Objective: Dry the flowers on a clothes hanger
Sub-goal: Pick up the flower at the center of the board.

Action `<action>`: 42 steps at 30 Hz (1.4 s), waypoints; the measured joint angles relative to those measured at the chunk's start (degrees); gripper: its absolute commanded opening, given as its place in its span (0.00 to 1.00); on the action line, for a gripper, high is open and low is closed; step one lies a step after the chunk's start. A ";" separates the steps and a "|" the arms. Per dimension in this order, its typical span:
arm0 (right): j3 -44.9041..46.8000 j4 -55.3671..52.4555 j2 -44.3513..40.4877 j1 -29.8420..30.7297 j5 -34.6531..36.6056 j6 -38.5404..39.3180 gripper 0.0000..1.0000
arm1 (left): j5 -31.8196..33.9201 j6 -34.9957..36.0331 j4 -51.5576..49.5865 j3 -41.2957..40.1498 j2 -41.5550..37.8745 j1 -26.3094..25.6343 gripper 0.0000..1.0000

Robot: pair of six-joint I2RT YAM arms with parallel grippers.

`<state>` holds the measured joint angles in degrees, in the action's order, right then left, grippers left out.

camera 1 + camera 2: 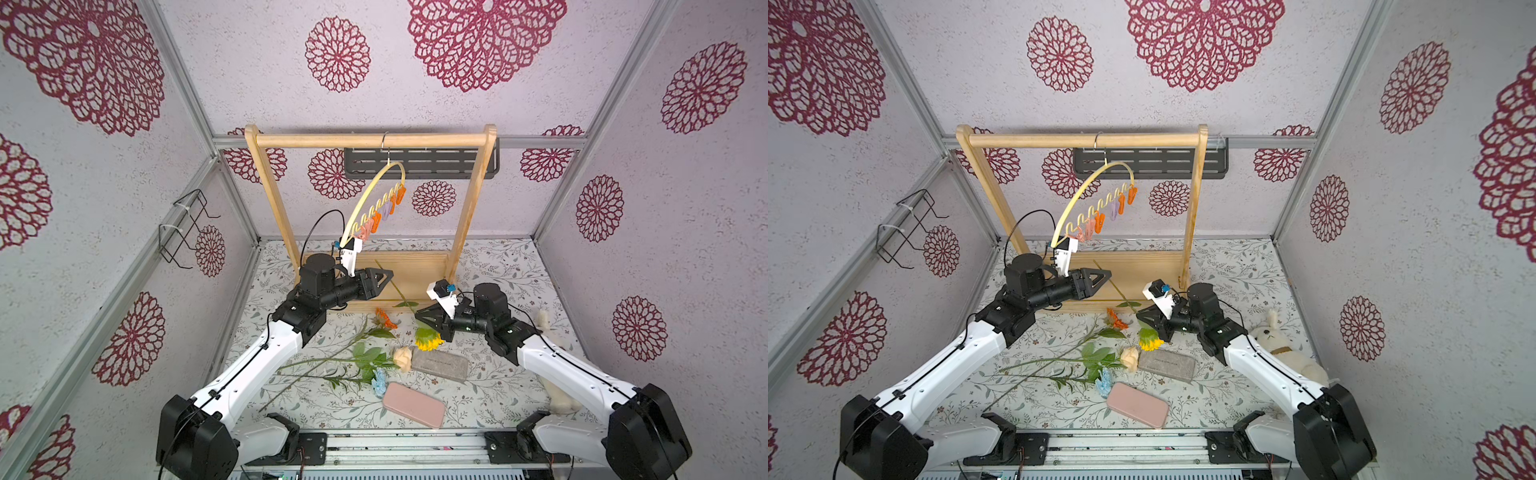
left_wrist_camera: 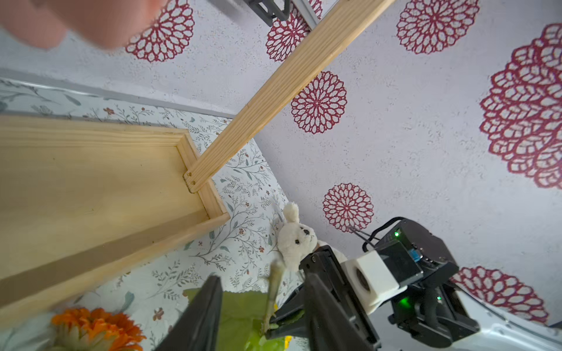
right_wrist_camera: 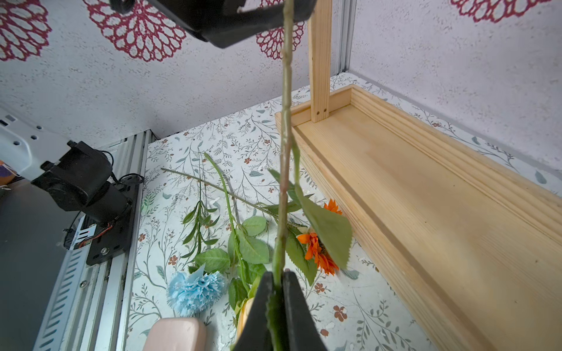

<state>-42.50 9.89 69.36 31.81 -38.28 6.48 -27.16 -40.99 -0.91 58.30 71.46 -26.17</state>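
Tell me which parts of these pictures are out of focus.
Left wrist view: a pink blob at the edge is wholly blurred, the orange flower soft. Right wrist view: the sunflower stem is soft. Both top views: sharp, evenly lit.

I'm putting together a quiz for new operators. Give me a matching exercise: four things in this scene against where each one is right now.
Things:
1. sunflower
2. clothes hanger
3. blue flower
4. plush rabbit

Places:
A. hooked on the wooden rack's top bar
B. lying on the table beside the pink case
C. stem clamped in the right gripper
D. on the table near the side wall

Pairs: 1-C, 2-A, 3-B, 4-D
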 measured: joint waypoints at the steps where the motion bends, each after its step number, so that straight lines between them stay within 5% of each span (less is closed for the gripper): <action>1: 0.00 -0.07 0.24 0.02 -0.11 0.02 0.09 | 0.44 -0.04 0.07 0.00 0.00 0.00 0.34; 8: 0.00 -0.74 1.22 0.26 -0.55 0.02 0.12 | 2.14 0.44 -0.26 -0.02 -0.22 0.00 0.00; 15: 0.00 -0.26 1.36 0.28 -0.42 0.37 0.37 | 2.93 0.57 -0.28 -0.50 -0.81 0.00 0.00; 24: 0.00 0.76 0.35 0.20 0.20 0.57 0.54 | 4.28 1.60 -0.81 -4.98 -4.02 0.00 0.00; 36: -0.02 5.99 -2.67 -0.57 2.10 0.48 0.62 | 5.95 3.19 5.55 -19.58 -14.38 0.00 0.00; 42: -0.52 9.77 -1.22 -0.57 2.58 -0.11 0.65 | 12.68 6.19 7.89 -26.53 -23.63 0.02 0.00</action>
<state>-43.03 19.66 68.14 31.24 -35.70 6.37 -14.48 -34.81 6.98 31.77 47.83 -26.15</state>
